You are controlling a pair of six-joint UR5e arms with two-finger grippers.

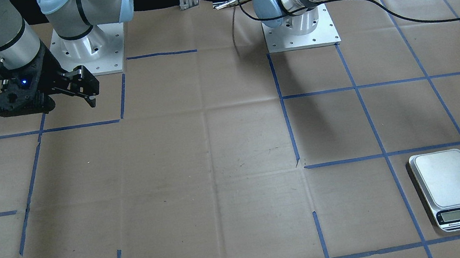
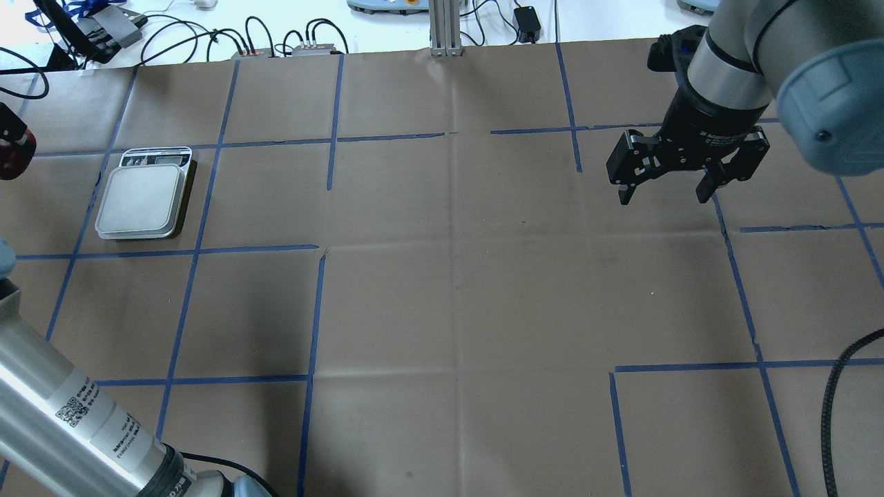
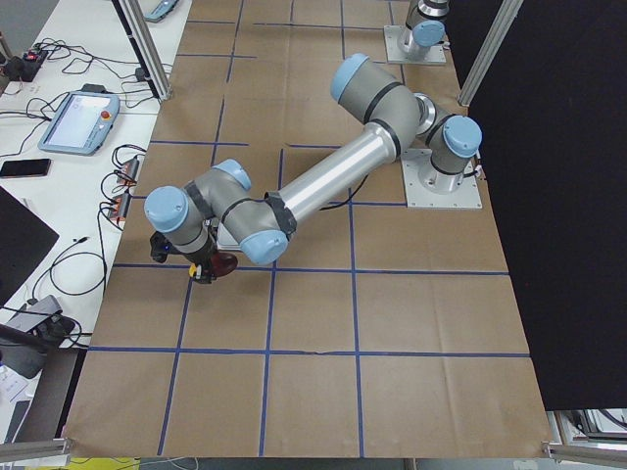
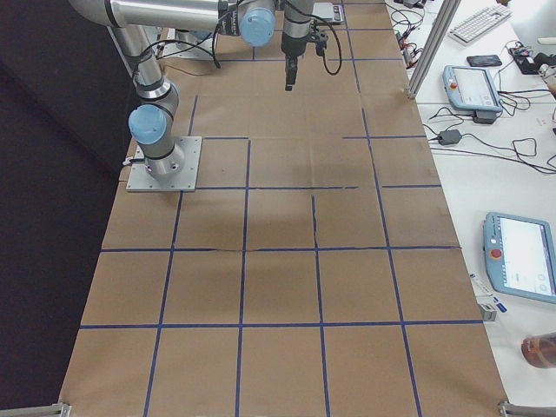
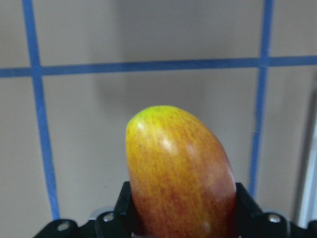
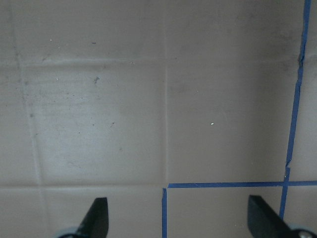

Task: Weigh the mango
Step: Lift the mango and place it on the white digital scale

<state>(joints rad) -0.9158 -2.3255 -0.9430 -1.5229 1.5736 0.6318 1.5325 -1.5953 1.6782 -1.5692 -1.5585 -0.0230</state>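
1. Mango [image 5: 181, 168] is clamped between the fingers of the left end effector [image 5: 183, 208]. Its yellow-green tip sticks out on the wrist camera's side, and the redder part sits in the grip.
2. It appears to hang clear of the brown-papered tabletop [image 2: 449, 276], out at the robot's left end of the table. In the overhead view only a red sliver shows at the picture's left edge, near the scale [image 2: 141, 200] but not over it.
3. The scale's platform is bare, so nothing has been weighed yet.
4. The right end effector [image 2: 663, 195] hovers over the far right of the tabletop, well apart from the scale. Its fingers are spread wide with nothing between them.
5. Judging by this, the pick-up is done. What is left is to carry the fruit across to the platform, set it down so that it rests steady, let go and draw back.
6. The rounded fruit could roll off once it is let go.
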